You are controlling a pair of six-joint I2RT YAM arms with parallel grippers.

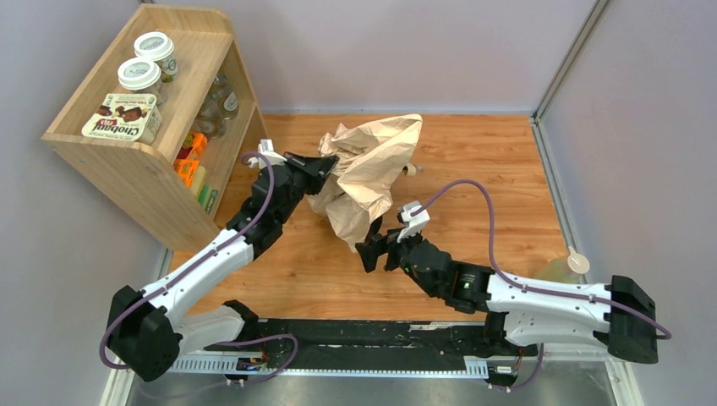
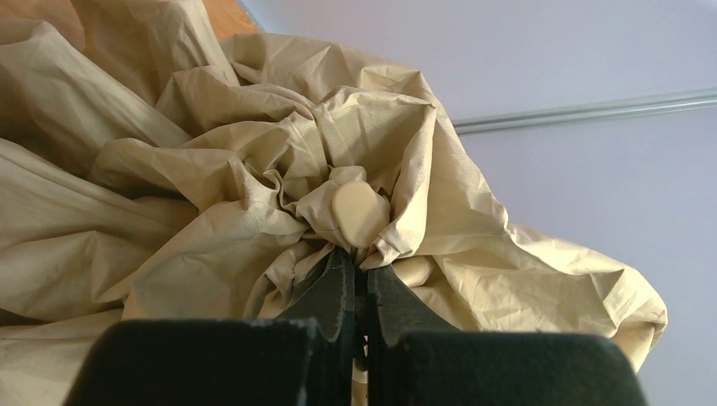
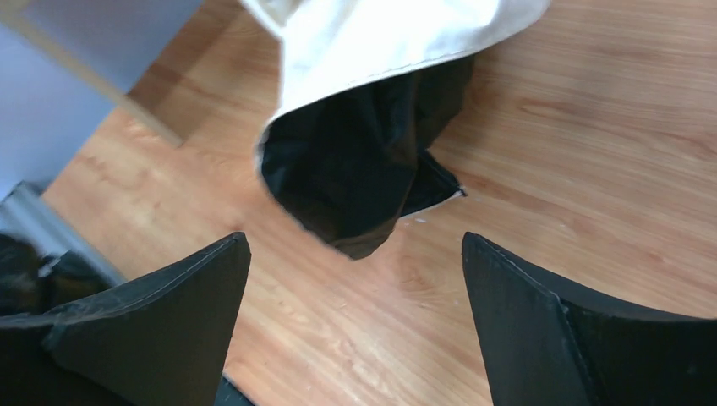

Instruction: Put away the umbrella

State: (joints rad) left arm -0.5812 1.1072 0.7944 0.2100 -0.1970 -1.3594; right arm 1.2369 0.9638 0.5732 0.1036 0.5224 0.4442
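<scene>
The umbrella (image 1: 368, 173) is held up crumpled above the middle of the table (image 1: 490, 169), peach canopy bunched up, black lining (image 3: 355, 178) showing at the near end. The left gripper (image 2: 359, 279) is pinching canopy fabric right under the cream tip cap (image 2: 359, 211), jaws closed tight on it. The right gripper (image 1: 376, 249) is hovering just short of the near end, jaws spread wide, holding nothing. Likely step: gathering the canopy. The right one should be closing on the loose lower folds, not the lining alone, while the left is anchoring the tip. The wooden shelf (image 1: 110, 144) at far left is carrying two lidded jars (image 1: 139, 74) and a Chobani box (image 1: 123, 117) on top. Glass jars (image 1: 218, 106) and orange packets (image 1: 190, 156) are sitting in its compartments.
</scene>
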